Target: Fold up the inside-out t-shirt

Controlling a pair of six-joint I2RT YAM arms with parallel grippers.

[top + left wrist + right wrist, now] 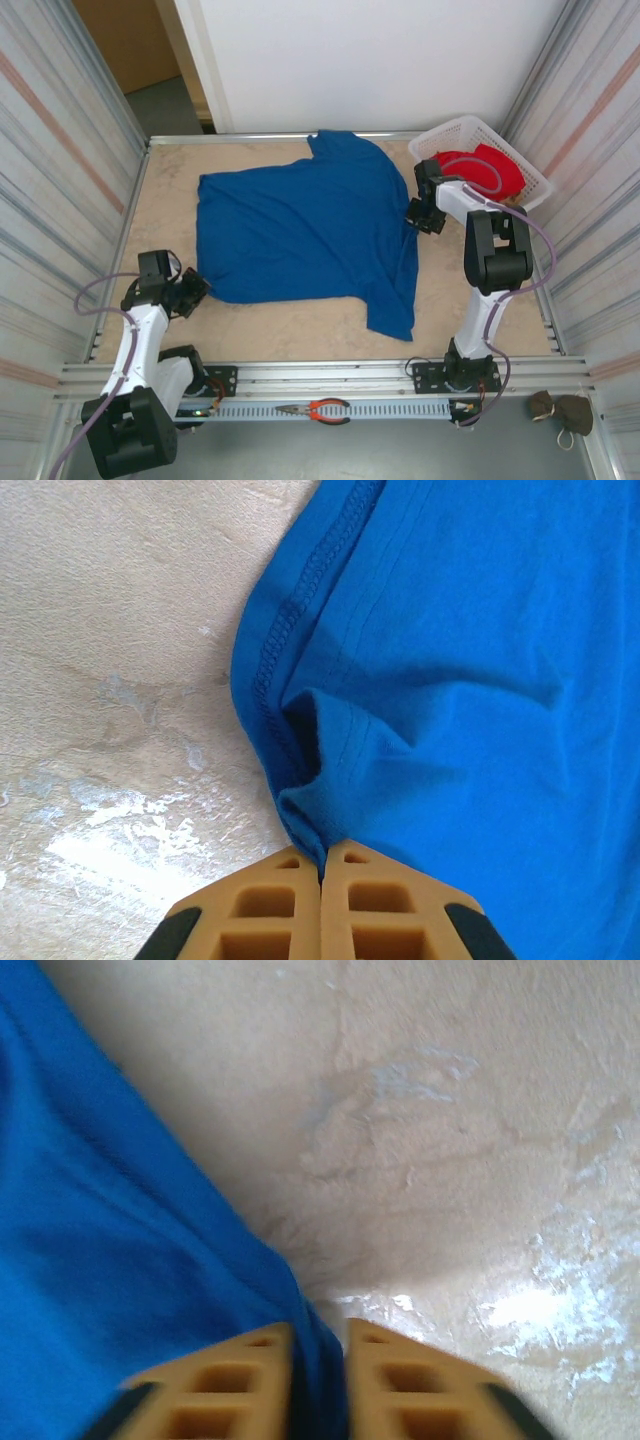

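T-shirt point(300, 225) in left gripper point(322, 863); right gripper point(318, 1338)

Blue t-shirt point(300, 225) = matt knit cloth, soft, w/ raised overlock stitching along seams. Table top point(300, 330) is matt beige, stone-like mottle, w/ whitish scuffed patches. Left gripper fingers point(270, 920) are matt tan plastic w/ recessed cells; basket point(445, 130) white plastic lattice, side walls point(60, 150) striped, pleated cloth, front rail point(330, 372) dull alu.
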